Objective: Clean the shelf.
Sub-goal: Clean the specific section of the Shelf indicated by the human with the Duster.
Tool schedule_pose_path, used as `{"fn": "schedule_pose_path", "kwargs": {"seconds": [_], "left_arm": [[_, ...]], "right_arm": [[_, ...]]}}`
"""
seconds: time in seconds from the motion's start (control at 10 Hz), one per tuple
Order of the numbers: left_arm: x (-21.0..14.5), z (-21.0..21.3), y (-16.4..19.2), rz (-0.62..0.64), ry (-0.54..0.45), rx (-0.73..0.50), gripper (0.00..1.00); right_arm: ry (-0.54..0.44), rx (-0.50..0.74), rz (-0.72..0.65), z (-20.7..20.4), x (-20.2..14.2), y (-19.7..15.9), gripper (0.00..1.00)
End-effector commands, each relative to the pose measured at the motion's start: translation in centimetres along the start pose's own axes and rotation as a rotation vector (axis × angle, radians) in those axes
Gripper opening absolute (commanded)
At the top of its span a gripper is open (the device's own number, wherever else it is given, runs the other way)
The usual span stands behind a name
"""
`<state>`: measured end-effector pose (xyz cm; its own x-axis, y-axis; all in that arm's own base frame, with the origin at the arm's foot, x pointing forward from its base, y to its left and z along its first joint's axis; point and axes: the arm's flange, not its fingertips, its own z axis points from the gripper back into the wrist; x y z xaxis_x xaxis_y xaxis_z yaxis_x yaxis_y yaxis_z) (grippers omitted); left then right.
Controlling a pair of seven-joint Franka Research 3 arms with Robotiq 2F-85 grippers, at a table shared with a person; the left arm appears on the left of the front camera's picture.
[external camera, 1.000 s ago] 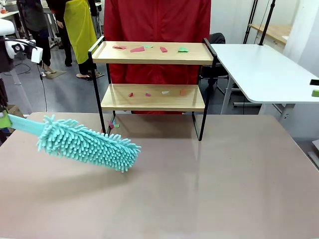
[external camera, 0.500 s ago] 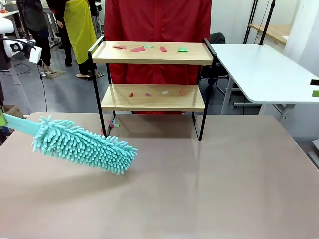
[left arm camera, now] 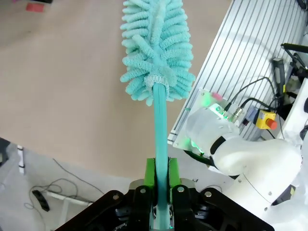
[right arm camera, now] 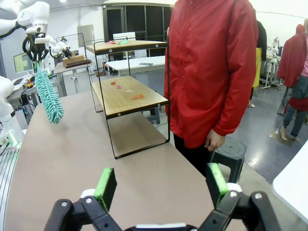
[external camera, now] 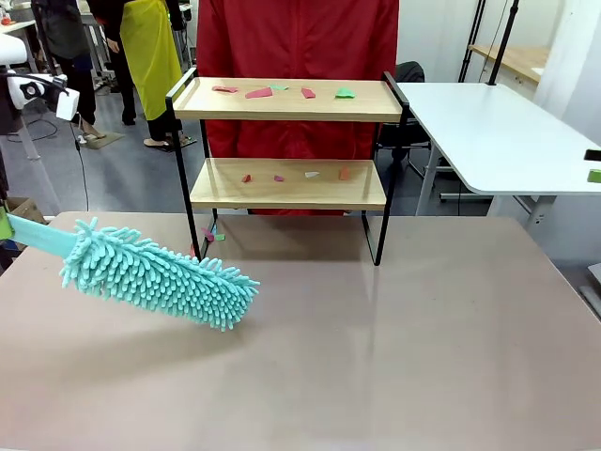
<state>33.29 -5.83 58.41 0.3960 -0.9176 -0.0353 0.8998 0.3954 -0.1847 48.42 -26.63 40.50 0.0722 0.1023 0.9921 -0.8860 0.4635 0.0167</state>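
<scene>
Moved: the fluffy duster has slid a little toward 9 o'clock and gone down a tiny bit since one second ago. Since half a second ago it has not moved at all.
Left gripper: the left gripper is squeezed tight on the thin teal handle, with a green pad on each side of it.
Duster now: it hangs just above the table at the 9 o'clock side. Its handle runs off toward 9 o'clock and its fluffy tip points toward 4 o'clock. It touches no part of the shelf.
Right gripper: the right gripper has its two fingers spread wide apart, and there is nothing between them.
Shelf: the shelf stands at 12 o'clock on the far side of the table, well apart from the duster.
Mess: small paper scraps, red, pink and green, lie on the top board. More lie on the lower board. A few lie on the table by the shelf's 9 o'clock front leg.
Person: a person in a red jacket stands right behind the shelf, at 12 o'clock.
What it means: the little slide takes the duster away from the shelf, not closer, and now it waits. I think no sweeping has started, because both boards are full of scraps.
Next, I guess: the duster has to rise and swing toward 1 o'clock to reach a board.
</scene>
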Motion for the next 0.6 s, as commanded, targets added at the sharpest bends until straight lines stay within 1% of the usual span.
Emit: {"fn": "schedule_pose_path", "kwargs": {"seconds": [0.0, 0.5], "left_arm": [[-0.19, 0.15, 0.00, 0.002, -0.023, -0.001, 0.13], [-0.19, 0.15, 0.00, 0.002, -0.023, -0.001, 0.13]], "right_arm": [[0.000, 0.001, 0.007, -0.09, 0.40, 0.10, 1.00], [0.000, 0.001, 0.007, -0.09, 0.40, 0.10, 1.00]]}}
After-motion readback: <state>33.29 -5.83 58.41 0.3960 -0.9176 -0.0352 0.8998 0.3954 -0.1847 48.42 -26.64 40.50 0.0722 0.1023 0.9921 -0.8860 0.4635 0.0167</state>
